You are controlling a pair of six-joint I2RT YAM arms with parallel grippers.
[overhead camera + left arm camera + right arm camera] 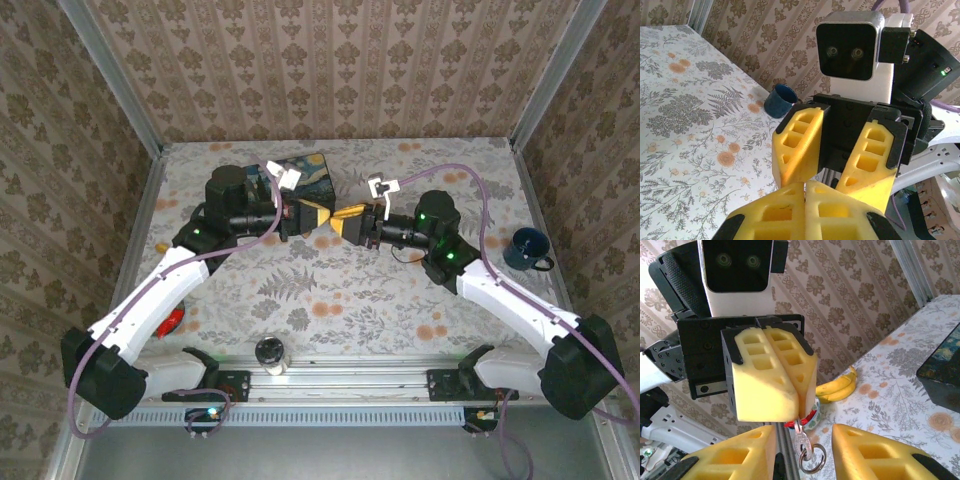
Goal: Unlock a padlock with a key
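Above the middle of the table (330, 290), well inside its walled edges, we are seeing the left end effector (318, 213) and the right end effector (350, 222) meeting tip to tip just in front of the dark-blue box (305, 175). Bare surface is lying open toward the near rail (340, 375), and the blue cup (525, 248) is sitting far right. The left one is clenching the key (801, 440), small and pale-silvery, its ring (813, 460) dangling below, while the right one is closing in, fingers (875, 452) flanking the key without touching.
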